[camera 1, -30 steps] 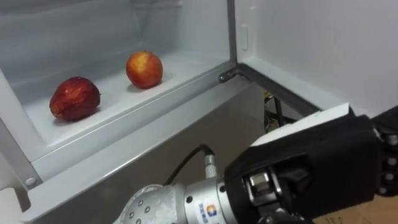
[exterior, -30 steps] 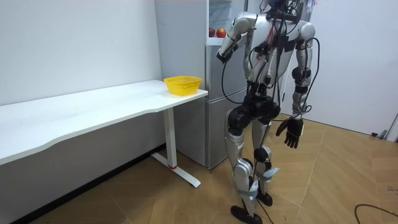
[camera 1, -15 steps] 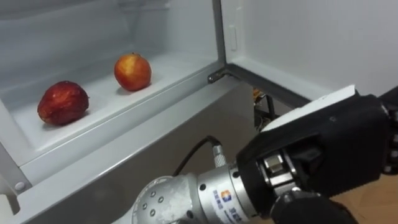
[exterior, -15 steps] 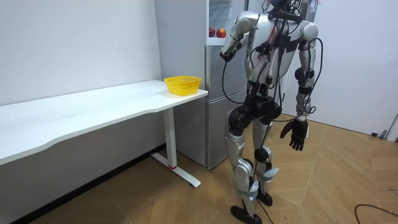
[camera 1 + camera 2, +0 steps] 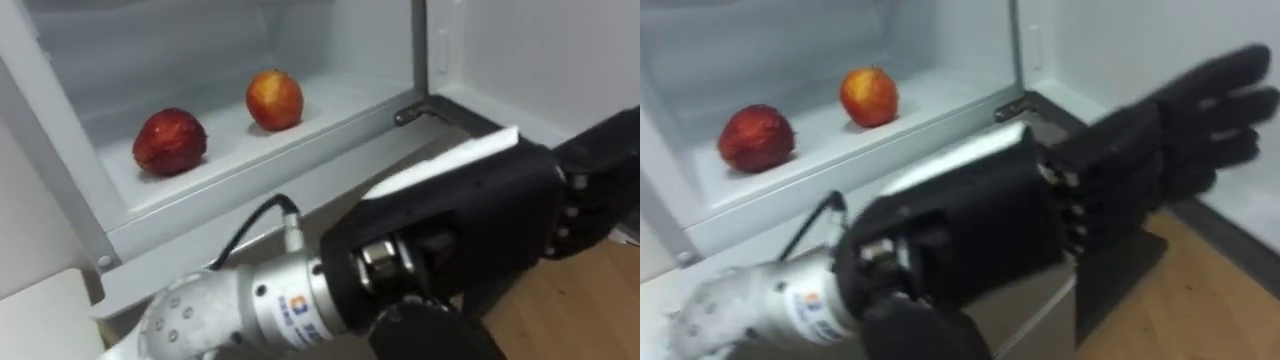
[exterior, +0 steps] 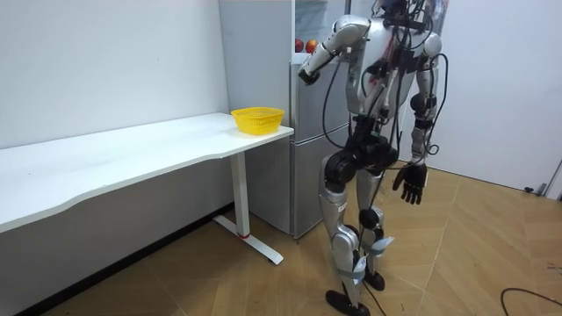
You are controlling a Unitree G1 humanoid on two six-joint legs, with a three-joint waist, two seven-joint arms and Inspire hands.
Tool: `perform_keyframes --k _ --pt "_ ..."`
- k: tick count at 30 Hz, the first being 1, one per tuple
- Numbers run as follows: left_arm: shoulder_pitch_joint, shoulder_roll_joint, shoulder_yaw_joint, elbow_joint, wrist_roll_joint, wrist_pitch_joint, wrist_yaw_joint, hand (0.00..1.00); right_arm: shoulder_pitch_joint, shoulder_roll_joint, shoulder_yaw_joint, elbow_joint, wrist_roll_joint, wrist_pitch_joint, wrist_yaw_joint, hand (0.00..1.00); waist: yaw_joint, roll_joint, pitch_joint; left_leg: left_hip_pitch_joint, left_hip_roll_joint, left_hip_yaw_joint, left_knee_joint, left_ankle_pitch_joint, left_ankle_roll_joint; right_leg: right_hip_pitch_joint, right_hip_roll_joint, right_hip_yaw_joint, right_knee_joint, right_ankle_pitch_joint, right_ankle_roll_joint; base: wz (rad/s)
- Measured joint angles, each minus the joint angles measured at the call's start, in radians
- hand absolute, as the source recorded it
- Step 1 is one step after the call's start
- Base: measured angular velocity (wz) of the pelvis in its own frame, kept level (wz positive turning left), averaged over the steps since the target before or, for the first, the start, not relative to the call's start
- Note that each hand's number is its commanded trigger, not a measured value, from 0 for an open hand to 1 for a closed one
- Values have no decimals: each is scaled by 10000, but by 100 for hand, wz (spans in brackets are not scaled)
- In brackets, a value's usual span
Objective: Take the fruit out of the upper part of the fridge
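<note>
Two apples lie on the white shelf (image 5: 335, 92) of the open upper fridge: a dark red apple (image 5: 170, 142) on the left and a red-yellow apple (image 5: 274, 99) to its right. My left hand (image 5: 1120, 170) is raised in front of the fridge's lower edge, below and right of the apples, fingers straight and holding nothing. The room view shows that left hand (image 6: 305, 75) stretched toward the fridge opening, where the apples (image 6: 304, 45) sit. My right hand (image 6: 410, 183) hangs open at my side.
I stand right in front of the fridge (image 6: 307, 149). Its open door (image 5: 540, 50) stands to the right of the compartment. A white table (image 6: 132, 149) on the room view's left carries a yellow basket (image 6: 257, 119) near the fridge.
My left arm has reached further toward the fridge opening, and its fingers now stretch out straight. The eye view has shifted, so the apples sit further right in it. The right hand swung slightly.
</note>
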Motion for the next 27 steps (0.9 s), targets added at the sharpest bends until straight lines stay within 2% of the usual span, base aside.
perform_keyframes --k 1,2,4,5,7,8,9,12,17,19,23,27 --pt "189 182 439 -33 113 3 5 0 10 2 10 -37 -59 3 -33 0 268 -15 -9 -19 -38 -149 0 0 0 33 -16 -160 3 -1 -1 30" --pt "293 230 678 -106 278 4 5 0 -2 4 0 -44 -106 8 -35 0 363 -33 -17 -38 -43 -171 7 1 -2 15 -25 -204 1 -3 -4 32" --pt "644 305 1361 -280 702 2 49 0 13 11 -29 -97 -389 5 -48 0 785 -126 -28 -187 -54 -278 6 33 -56 -22 -96 -452 -26 -13 -19 39" --pt "720 321 1475 -325 805 5 79 0 14 10 -43 -142 -435 3 -66 0 921 -160 -35 -212 -54 -285 6 34 -57 -29 -109 -529 -32 -13 -20 38" --pt "1091 343 1985 -575 987 2 210 0 176 91 -72 -330 -490 -10 -230 0 1307 -296 -125 -313 -61 -544 15 37 -63 5 -156 -899 -165 -7 -25 37" --pt "1182 346 2138 -638 992 -2 235 0 215 125 -73 -349 -515 -18 -258 0 1395 -332 -144 -313 -60 -596 15 39 -65 15 -155 -944 -149 -7 -26 31" --pt "1441 365 2462 -787 1018 -57 348 0 259 172 -71 -351 -635 -17 -279 0 1598 -386 -201 -308 -62 -701 15 41 -68 46 -156 -978 -149 -8 -27 17" --pt "1927 365 3032 -1113 1634 -117 760 0 418 273 -70 -474 -833 13 -412 0 2045 -430 -224 -237 -83 -886 17 41 -69 202 -145 -1120 -175 -9 -25 15" --pt "2143 363 4129 -1383 2262 -221 1280 0 760 429 -74 -862 -1218 -15 -570 0 2462 -404 -218 -278 -119 -1253 27 46 -77 391 -272 -1490 -225 -14 -19 20" --pt "2624 374 4743 -1546 2262 -405 1541 0 889 435 -69 -1057 -1252 -24 -756 0 2659 -312 -196 -278 -158 -1303 25 64 -99 479 -312 -1578 -251 -34 10 16" --pt "3248 376 5777 -1688 2257 -590 1961 0 1213 599 -80 -1077 -1251 -68 -1018 0 3040 -316 -177 -174 -186 -1517 4 80 -119 642 -314 -1799 -342 -46 13 18" --pt "4286 378 7541 -1693 2254 -937 2813 0 1440 622 -541 -1117 -1255 -75 -1034 0 3487 -326 -170 -187 -274 -1798 37 81 -120 700 -450 -2060 -326 -203 54 20"
